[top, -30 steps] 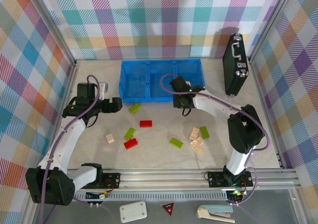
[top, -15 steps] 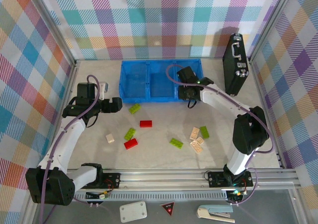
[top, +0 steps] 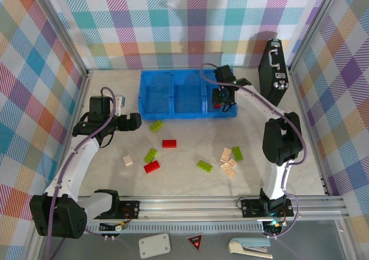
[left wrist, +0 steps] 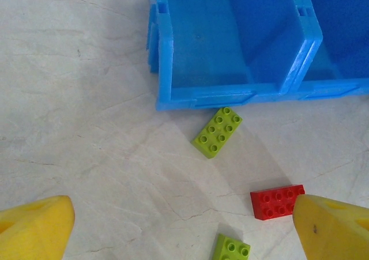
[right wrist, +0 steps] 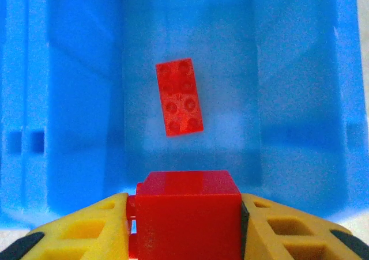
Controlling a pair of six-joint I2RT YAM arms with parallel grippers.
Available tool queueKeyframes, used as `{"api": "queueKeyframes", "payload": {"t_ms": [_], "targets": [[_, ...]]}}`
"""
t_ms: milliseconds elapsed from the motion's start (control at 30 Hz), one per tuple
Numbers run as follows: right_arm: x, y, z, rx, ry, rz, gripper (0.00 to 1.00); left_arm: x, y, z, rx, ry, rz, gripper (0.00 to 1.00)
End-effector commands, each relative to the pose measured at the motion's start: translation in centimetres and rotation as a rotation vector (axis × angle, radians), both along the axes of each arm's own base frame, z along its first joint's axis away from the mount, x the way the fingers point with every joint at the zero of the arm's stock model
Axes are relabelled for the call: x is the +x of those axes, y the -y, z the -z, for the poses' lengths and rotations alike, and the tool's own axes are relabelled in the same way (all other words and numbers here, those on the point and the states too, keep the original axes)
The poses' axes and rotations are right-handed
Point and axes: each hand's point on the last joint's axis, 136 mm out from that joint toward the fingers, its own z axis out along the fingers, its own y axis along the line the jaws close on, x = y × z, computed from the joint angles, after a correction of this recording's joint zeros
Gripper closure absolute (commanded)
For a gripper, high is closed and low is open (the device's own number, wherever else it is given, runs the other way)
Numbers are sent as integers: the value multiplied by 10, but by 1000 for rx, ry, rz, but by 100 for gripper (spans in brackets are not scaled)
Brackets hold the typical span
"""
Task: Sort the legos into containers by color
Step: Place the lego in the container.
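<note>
Legos (top: 202, 165) lie scattered on the desk (top: 184, 186), near side of the bin (top: 173, 113). One red brick (right wrist: 179, 97) rests in the right compartment (right wrist: 294, 75). Right jaws hang over it, clamped on a second red brick (right wrist: 187, 214). Left jaws gape wide, empty, just left of a green brick (left wrist: 217, 132).

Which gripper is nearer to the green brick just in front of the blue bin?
Left. The left gripper is just left of the green brick; the right gripper is over the blue bin's right compartment, holding a red brick.
</note>
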Motion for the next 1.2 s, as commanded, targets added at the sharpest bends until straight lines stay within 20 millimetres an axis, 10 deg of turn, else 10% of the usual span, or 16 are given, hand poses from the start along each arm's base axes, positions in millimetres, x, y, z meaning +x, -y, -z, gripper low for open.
{"api": "queueKeyframes", "payload": {"t_ms": [0, 567, 1167], "targets": [[21, -5, -4, 12, 26, -33, 57, 1, -1, -7, 15, 22, 8, 3], [106, -18, 32, 48, 119, -54, 58, 3, -2, -2, 17, 8, -1, 3], [121, -21, 71, 39, 66, -50, 55, 5, -3, 3, 16, -13, -18, 4]]}}
